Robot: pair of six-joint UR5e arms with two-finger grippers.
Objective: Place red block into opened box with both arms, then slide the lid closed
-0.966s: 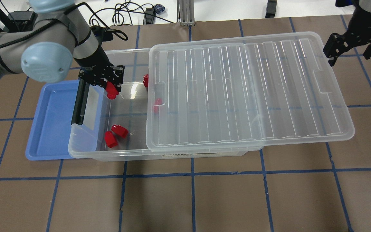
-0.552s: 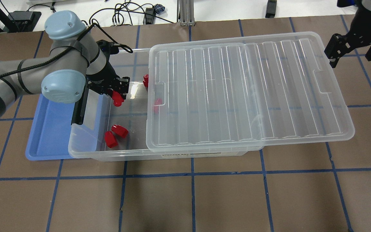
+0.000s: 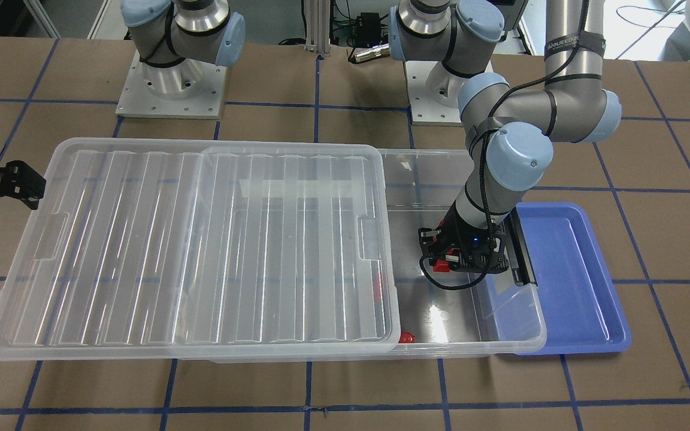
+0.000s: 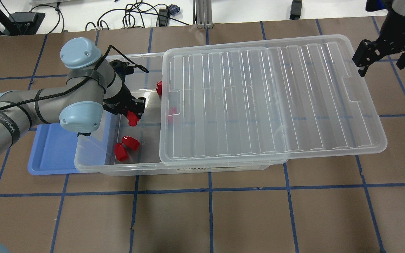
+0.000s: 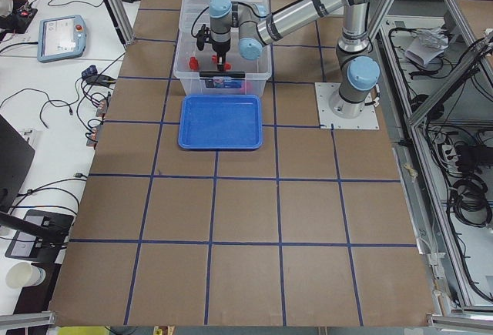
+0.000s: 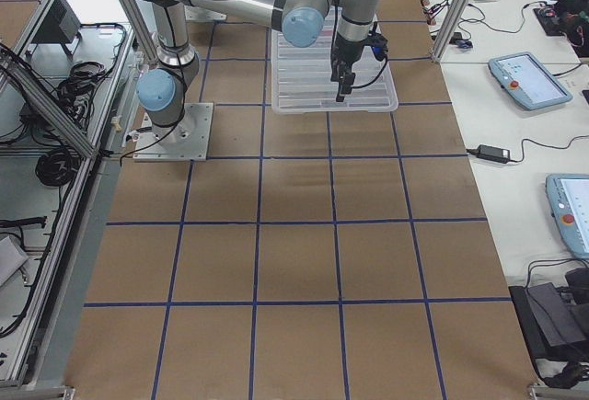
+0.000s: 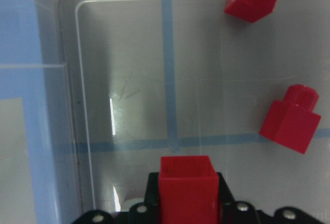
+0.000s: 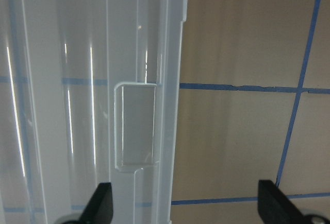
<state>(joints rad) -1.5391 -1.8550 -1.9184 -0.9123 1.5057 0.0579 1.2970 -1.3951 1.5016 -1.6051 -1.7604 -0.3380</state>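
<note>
My left gripper (image 4: 132, 113) is shut on a red block (image 4: 131, 120) and hangs inside the uncovered left end of the clear box (image 4: 97, 168). The left wrist view shows that red block (image 7: 186, 188) between the jaws, above the box floor. Several other red blocks lie in the box, two (image 4: 131, 142) (image 4: 120, 151) near its front wall, and two (image 4: 159, 88) (image 4: 172, 111) at the lid's edge. The ribbed lid (image 4: 269, 98) covers most of the box and overhangs to the right. My right gripper (image 4: 381, 58) is open, just past the lid's right end; the lid's recess (image 8: 135, 126) shows below it.
A shallow blue tray (image 4: 55, 151) lies against the box's left end, partly under it. The black latch bar (image 3: 521, 251) sits on that end. Cables and gear (image 4: 135, 14) lie beyond the table's far edge. Brown table (image 4: 223, 218) in front of the box is bare.
My left arm has moved down, lowering the red block in the box's left end. My right gripper has hardly moved.
</note>
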